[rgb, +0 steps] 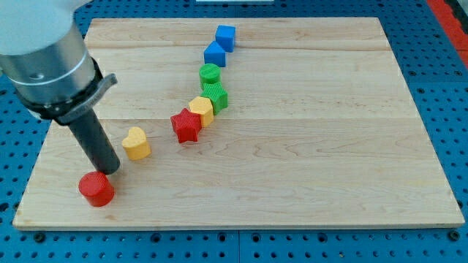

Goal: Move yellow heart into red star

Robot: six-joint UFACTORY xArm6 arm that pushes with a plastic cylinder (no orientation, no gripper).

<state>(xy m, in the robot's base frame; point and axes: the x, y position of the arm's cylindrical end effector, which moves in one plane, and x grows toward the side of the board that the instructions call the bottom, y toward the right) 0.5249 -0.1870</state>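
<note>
Resting place: my tip (110, 169) stands on the board (307, 168) just left of the yellow heart (136, 142), above the red cylinder (96, 188).
Reason, I judge: from this side a push sends the heart rightward to the red star (186, 126).
Fingers: none, only a rod.
Heart place: near the star, apart from it, at its lower left.
Heart direction: lobes at the view's top; where its point faces I cannot tell.

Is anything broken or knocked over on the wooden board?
Nothing stands out. All the blocks sit flat and whole on the wooden board. The yellow heart block lies apart from the red star block, and my tip is beside the red cylinder block.
</note>
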